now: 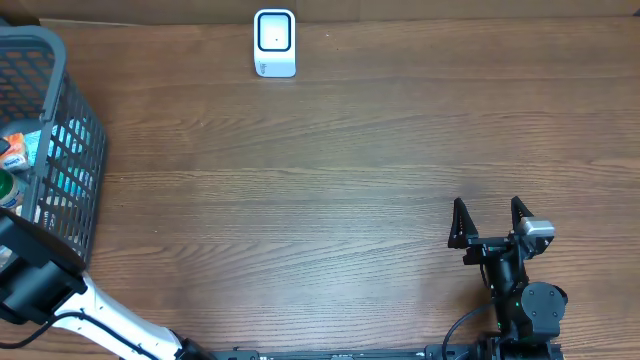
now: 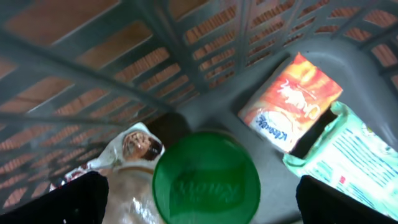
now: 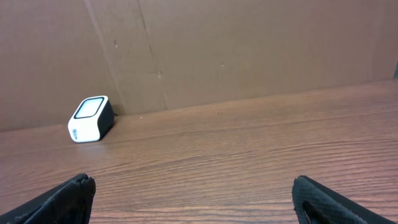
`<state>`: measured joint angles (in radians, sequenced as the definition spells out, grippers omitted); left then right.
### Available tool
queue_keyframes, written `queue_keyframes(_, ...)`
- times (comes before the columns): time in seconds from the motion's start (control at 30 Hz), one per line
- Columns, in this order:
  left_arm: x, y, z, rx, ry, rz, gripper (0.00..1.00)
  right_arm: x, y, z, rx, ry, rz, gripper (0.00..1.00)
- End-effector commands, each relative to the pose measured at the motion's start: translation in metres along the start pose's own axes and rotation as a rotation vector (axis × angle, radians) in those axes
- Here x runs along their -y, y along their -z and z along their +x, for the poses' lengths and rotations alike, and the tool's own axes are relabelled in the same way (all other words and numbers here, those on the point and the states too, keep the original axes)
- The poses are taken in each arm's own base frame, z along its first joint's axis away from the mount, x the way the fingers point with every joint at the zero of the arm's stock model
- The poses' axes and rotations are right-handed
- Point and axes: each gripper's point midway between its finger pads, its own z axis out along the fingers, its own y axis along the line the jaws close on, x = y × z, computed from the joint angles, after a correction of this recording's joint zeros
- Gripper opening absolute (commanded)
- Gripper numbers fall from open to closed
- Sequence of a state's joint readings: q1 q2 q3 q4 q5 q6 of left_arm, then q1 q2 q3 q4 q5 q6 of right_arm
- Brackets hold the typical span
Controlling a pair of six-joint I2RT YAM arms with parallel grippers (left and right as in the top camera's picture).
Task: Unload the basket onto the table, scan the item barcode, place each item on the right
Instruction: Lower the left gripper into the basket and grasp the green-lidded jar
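I have the left gripper (image 2: 199, 208) spread wide, holding nothing, over the contents of the grey mesh basket (image 1: 70, 120) at the table's left edge. Directly beneath it is a round green lid (image 2: 206, 180) with embossed lettering I cannot read. Nearby lie an orange packet (image 2: 292, 102) with white script too blurred to read, a pale green packet (image 2: 348, 155) and a white wrapper (image 2: 134, 149). The right gripper (image 1: 488, 208) is also spread and holds nothing, over the wooden table (image 1: 330, 200). The white barcode scanner (image 1: 275, 43) stands at the far edge.
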<state>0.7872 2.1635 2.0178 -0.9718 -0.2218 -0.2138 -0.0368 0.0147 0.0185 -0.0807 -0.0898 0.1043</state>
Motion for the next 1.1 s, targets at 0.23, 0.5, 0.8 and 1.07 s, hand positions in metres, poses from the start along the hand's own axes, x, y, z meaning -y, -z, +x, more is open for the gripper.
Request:
queue_keyframes(0.23,0.004,-0.042,0.011,-0.045,-0.073,-0.029,0.99,-0.001,0.000,0.002,0.004,0.002,-0.006,1.00)
queue_keyframes(0.5,0.018,-0.062,0.021,-0.079,-0.078,0.027,1.00,-0.001,0.000,0.002,0.004,0.002,-0.006,1.00)
queue_keyframes(0.8,0.022,-0.061,0.030,-0.117,-0.055,0.054,0.71,-0.001,0.000,0.002,0.004,0.002,-0.006,1.00)
queue_keyframes(1.07,0.023,-0.042,0.026,-0.120,-0.050,0.073,0.64,-0.001,0.000,0.002,0.004,0.002,-0.006,1.00)
